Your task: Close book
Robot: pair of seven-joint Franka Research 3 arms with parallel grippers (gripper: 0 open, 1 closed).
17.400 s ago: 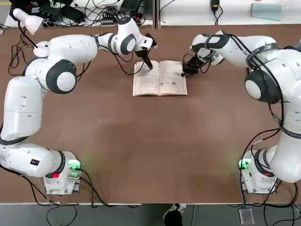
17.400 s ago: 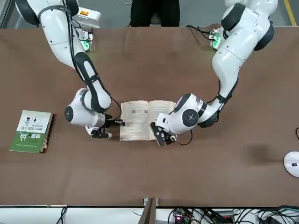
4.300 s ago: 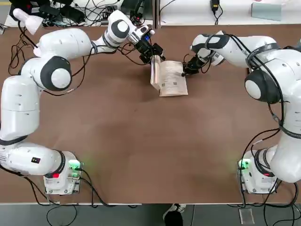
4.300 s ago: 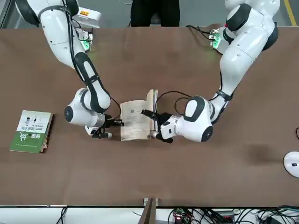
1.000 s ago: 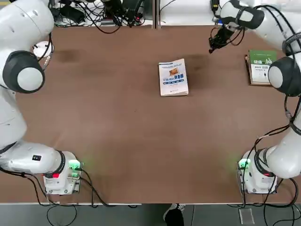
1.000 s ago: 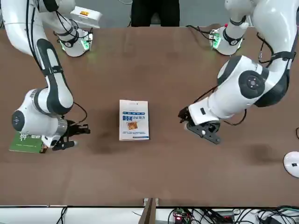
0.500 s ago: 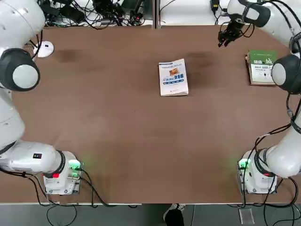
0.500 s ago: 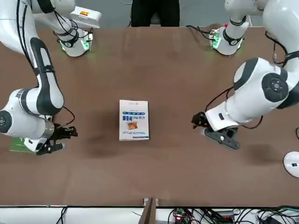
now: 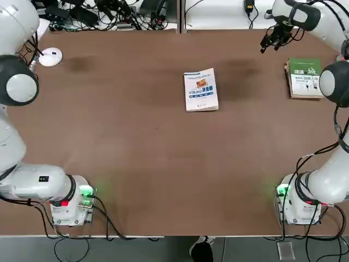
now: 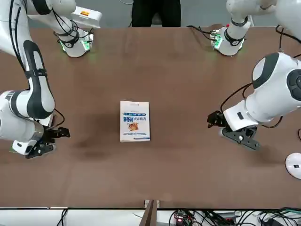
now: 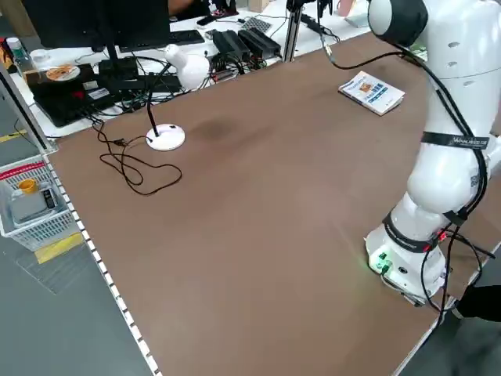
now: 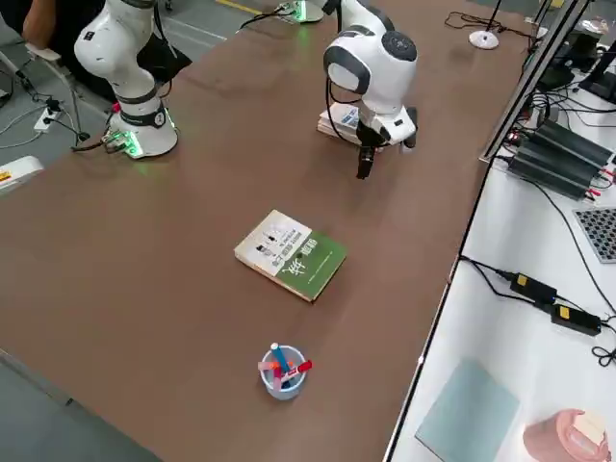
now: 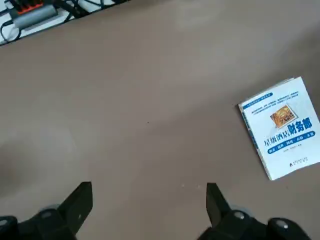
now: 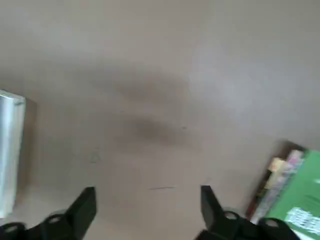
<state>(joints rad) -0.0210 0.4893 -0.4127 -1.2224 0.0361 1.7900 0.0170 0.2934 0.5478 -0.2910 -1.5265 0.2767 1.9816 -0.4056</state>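
I counted two books on the surface (image 9: 136,164): one white-covered book (image 9: 201,90), shut, and one green-and-white book (image 9: 304,77); one white lamp (image 11: 186,70); one cup of pens (image 12: 282,372); two arms, each with two fingers.

Even, bright overhead light falls on the matte brown bench (image 9: 136,153), without glare. Faint soft shadows smudge its surface in the top view. The right wrist view is blurred; the left wrist view is sharper.
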